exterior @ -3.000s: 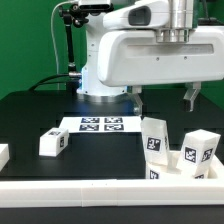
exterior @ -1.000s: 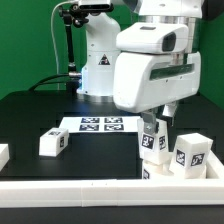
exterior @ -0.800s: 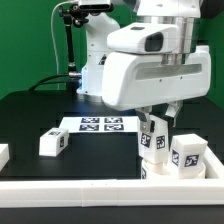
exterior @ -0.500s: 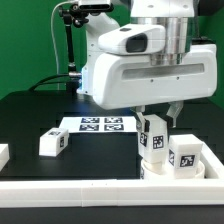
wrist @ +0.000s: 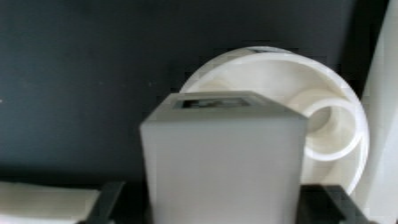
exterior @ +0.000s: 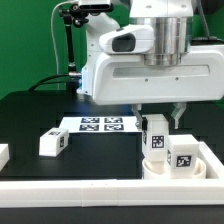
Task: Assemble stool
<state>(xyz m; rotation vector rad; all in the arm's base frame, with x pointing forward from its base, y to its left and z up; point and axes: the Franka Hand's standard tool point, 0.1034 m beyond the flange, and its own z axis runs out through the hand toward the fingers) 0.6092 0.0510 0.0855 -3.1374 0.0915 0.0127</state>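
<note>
My gripper [exterior: 156, 122] is shut on an upright white stool leg [exterior: 155, 137] with a square tag on its face. The leg stands on the round white seat [exterior: 160, 167] near the front rail, at the exterior view's right. A second tagged leg [exterior: 184, 152] stands on the seat just beside it. A third leg [exterior: 53, 143] lies loose on the black table at the exterior view's left. In the wrist view the held leg [wrist: 222, 150] fills the space between my gripper's [wrist: 222, 205] dark fingers [wrist: 118, 203], with the seat [wrist: 294, 85] behind it.
The marker board [exterior: 100, 125] lies flat in the middle of the table by the robot base. A long white rail [exterior: 90, 192] runs along the front edge. Another white piece [exterior: 3, 154] sits at the exterior view's far left edge.
The wrist has turned with the leg in its grip. The second leg on the seat has shifted toward the exterior view's left, closer to the held one.
</note>
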